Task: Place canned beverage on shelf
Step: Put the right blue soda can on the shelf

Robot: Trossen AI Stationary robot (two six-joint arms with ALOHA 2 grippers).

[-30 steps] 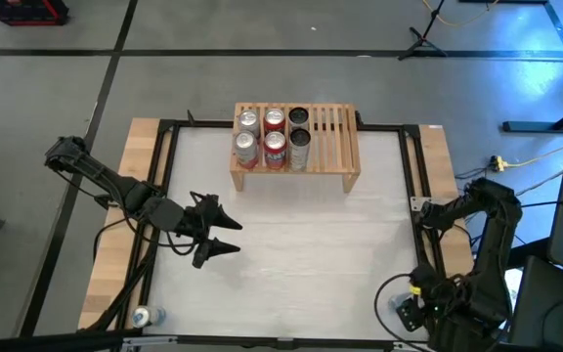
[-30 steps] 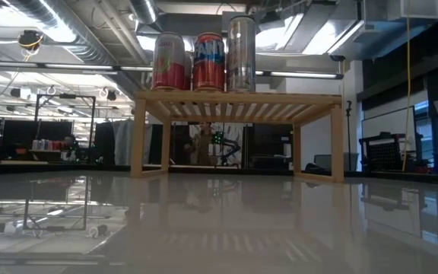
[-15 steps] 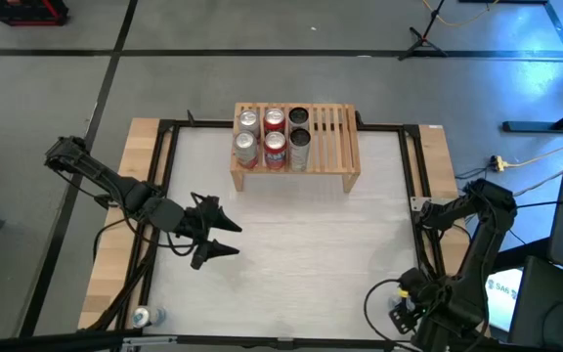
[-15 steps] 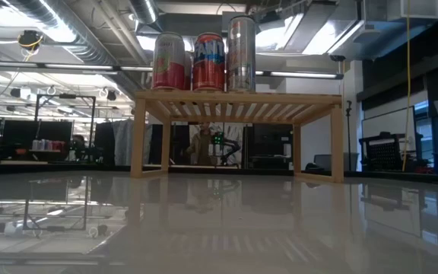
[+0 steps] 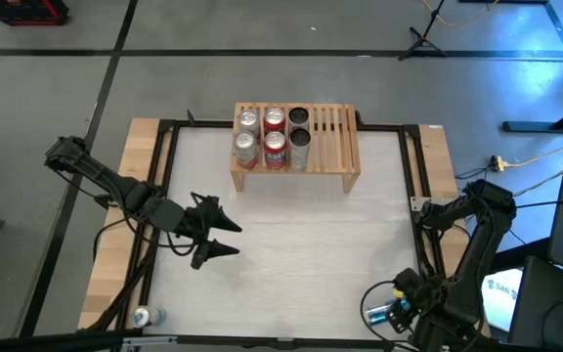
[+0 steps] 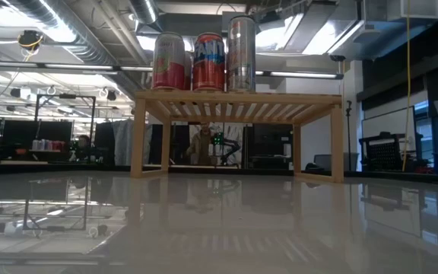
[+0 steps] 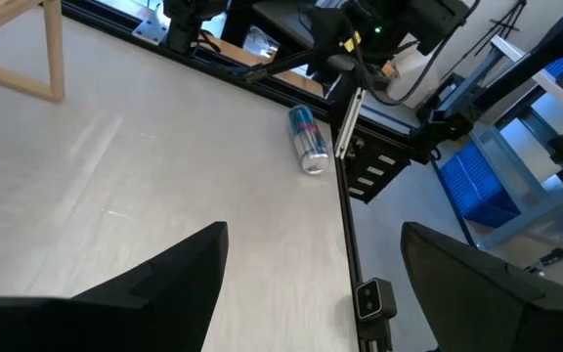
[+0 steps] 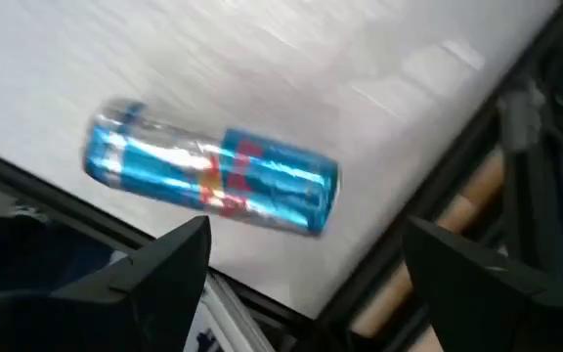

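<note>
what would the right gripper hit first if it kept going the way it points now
Most likely the blue can, lying on its side on the white table near its front right corner. The right gripper has its jaws open, and the can lies just ahead of them. How far ahead is unclear.

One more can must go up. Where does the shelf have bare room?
The low light-wood slatted shelf is bare across its right half, beside the two dark cans. Its left half is crowded: six upright cans in two rows.
</note>
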